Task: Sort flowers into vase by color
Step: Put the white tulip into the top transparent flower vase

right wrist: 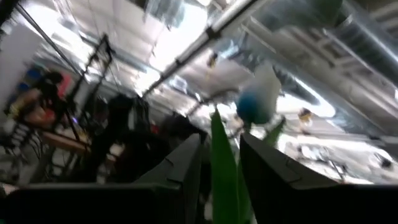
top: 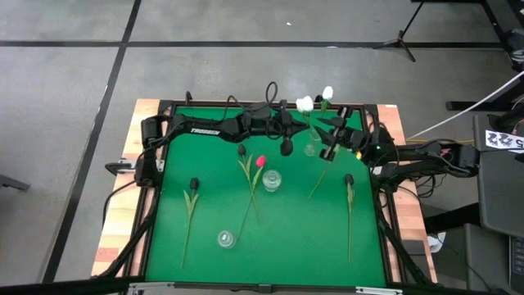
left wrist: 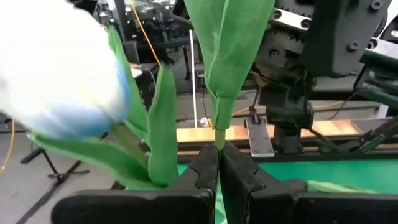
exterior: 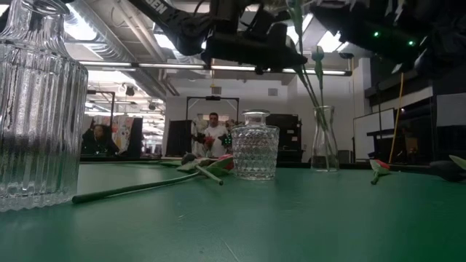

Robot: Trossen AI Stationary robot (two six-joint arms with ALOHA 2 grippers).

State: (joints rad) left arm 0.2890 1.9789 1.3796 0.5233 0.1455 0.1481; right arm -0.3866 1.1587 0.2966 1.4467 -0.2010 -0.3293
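Two white flowers stand up over the far vase. In the low view thin stems run down into that vase's neck. My left gripper reaches in level from the table's left, above the vase, and is shut on a green stem. My right gripper, tilted upward, has a green leaf between its fingers. On the green mat lie dark flowers and a pink-red one. My left gripper pinches a thin green stem between its two fingertips, just under a broad leaf. The fingers come in level and lie across the upright stem. A white head shows close beside it. My right gripper holds a white flower by a long green leaf that fills the gap between its two fingers. The fingers slant upward and the white head stands beyond them. The stem's lower end slants toward the table's near side.
A faceted glass vase stands mid-table and a ribbed one near the front edge. A black frame rims the mat. People show in the room beyond.
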